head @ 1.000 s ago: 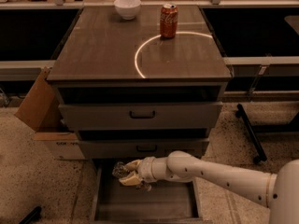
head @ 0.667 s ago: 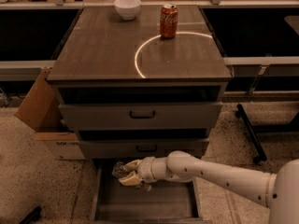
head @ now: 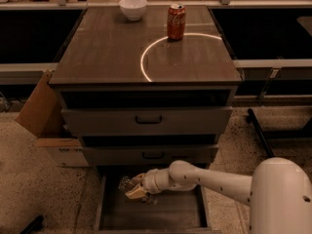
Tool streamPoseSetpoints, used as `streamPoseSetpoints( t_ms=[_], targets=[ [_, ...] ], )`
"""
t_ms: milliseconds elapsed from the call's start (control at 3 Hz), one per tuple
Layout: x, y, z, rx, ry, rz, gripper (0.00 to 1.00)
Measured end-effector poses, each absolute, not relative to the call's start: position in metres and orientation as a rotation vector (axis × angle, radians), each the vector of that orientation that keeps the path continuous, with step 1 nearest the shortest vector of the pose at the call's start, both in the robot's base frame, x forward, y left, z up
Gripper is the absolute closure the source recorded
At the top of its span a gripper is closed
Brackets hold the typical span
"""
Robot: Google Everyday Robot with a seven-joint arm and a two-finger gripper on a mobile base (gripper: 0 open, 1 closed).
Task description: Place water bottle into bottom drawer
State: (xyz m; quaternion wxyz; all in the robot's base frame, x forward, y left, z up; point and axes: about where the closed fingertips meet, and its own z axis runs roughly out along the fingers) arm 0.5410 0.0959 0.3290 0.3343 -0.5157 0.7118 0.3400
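Observation:
The bottom drawer (head: 161, 213) is pulled open below the two wider drawers with black handles. My gripper (head: 135, 189) reaches in from the right and sits over the drawer's back left part. It is shut on the water bottle (head: 126, 183), a small clear bottle that sticks out to the left of the fingers, being lowered toward the drawer floor.
A red soda can (head: 176, 21) and a white bowl (head: 133, 8) stand on the cabinet top (head: 112, 57). A cardboard box (head: 46, 116) leans against the cabinet's left side. A black chair base (head: 261, 133) lies on the floor at the right.

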Motion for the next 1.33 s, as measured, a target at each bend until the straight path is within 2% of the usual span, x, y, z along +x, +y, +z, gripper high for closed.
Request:
streamPoseSetpoints(
  t_ms=[333, 667, 1000, 1333],
  targets=[
    [0.540, 0.100, 0.297, -1.375, 1.904, 0.861, 1.00],
    [0.538, 0.102, 0.268, -1.366, 1.975, 0.823, 0.84],
    [0.538, 0.095, 0.237, -1.289, 2.045, 0.824, 0.53],
    [0.538, 0.091, 0.220, -1.247, 2.075, 0.834, 0.30]
  ],
)
